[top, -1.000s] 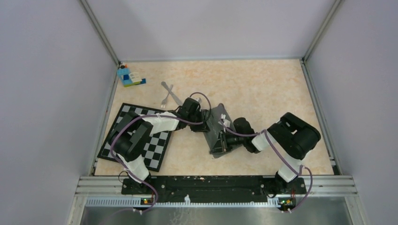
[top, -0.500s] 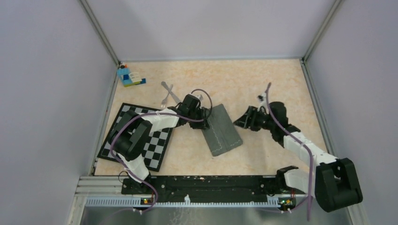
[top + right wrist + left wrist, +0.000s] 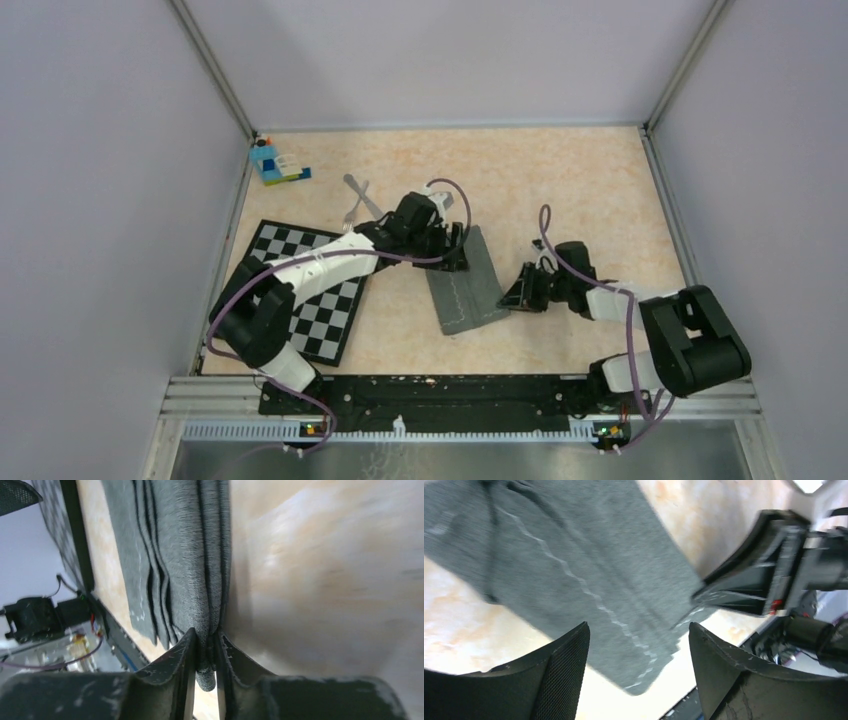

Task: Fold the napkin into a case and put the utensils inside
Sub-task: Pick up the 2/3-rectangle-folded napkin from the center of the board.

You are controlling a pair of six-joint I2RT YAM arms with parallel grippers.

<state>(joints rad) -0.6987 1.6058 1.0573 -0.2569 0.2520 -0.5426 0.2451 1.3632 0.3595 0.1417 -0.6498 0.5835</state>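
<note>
Pictured on one table [image 3: 570,180]: one grey napkin [image 3: 465,285], one fork [image 3: 352,214], one knife [image 3: 350,183], one checkered mat [image 3: 318,305] and one toy-brick block [image 3: 274,163]. Also counted: two robot arms, left arm [image 3: 330,262] and right arm [image 3: 610,300], with two grippers, left gripper [image 3: 455,251] and right gripper [image 3: 520,293], one apiece.

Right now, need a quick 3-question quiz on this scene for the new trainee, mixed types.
1. True or false: the utensils lie inside the folded napkin.
2. Which gripper pinches the napkin's edge? A left, B right, C neither.
3. Fill in: the left gripper, over the napkin, is ___.
Key: 1 false, they lie on the table, apart from the napkin. 2 B, the right gripper. 3 open.
</note>
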